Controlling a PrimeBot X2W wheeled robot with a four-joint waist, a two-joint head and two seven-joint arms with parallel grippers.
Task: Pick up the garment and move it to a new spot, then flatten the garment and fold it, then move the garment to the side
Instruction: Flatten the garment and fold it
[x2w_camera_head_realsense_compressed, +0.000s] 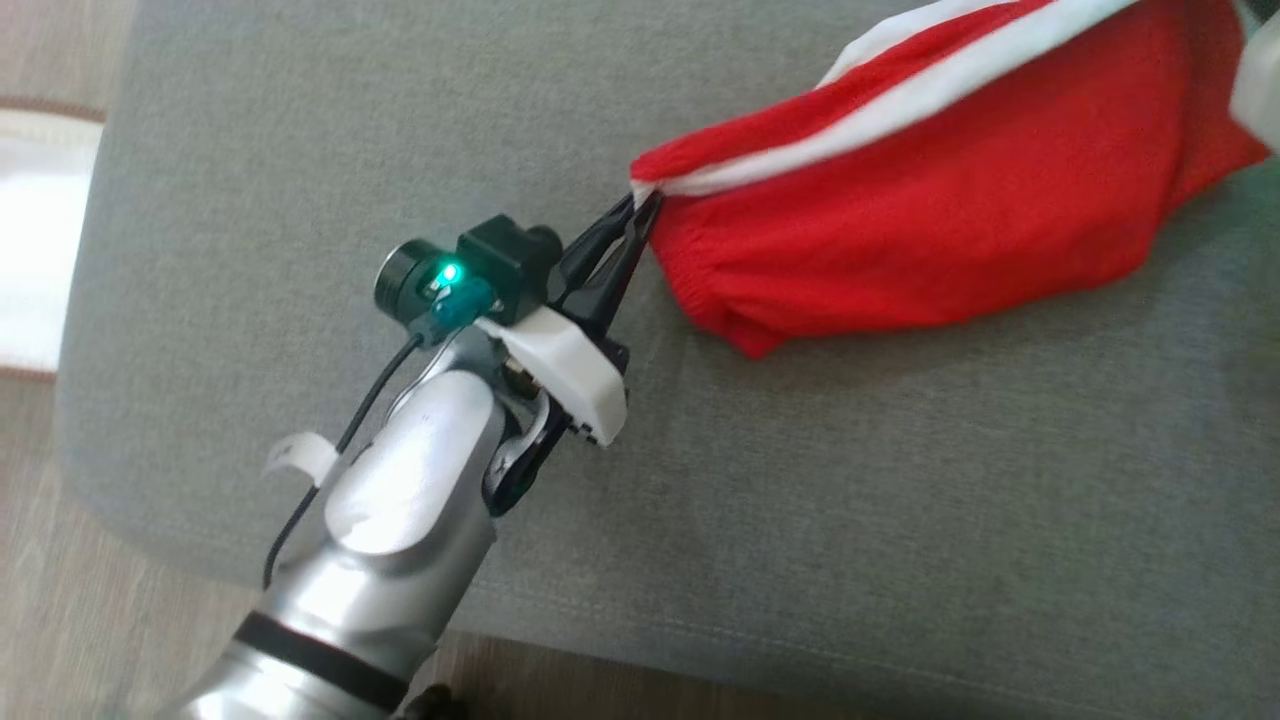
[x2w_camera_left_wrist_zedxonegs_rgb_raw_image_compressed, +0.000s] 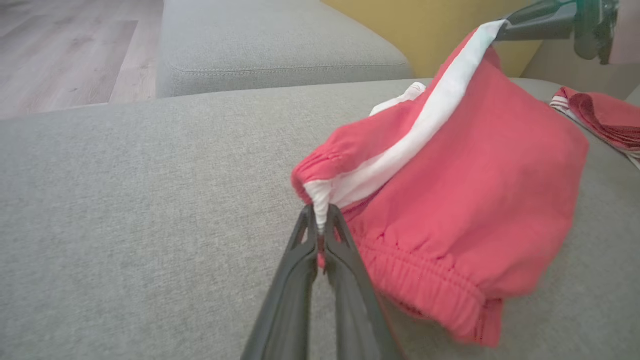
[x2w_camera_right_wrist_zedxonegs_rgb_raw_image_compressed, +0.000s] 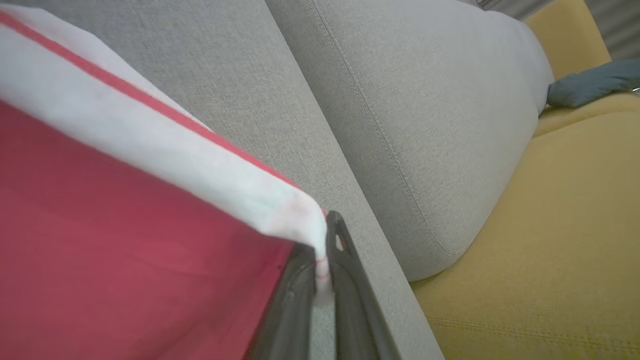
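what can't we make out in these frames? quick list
- Head view: far end of the red shorts runs off the top edge.
- Left wrist view: a second red-and-white cloth is cut by the right edge; kind unclear.
- Right wrist view: dark grey item on the yellow cushion is cut by the edge; unidentifiable.
- Both wrist views: how much fabric is pinched, hidden by the fingers.

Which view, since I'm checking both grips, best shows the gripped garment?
The left wrist view: nearly the whole garment, held between the left claw and the right claw. The head view crops its far end; the right wrist view shows one pinched white-striped corner.
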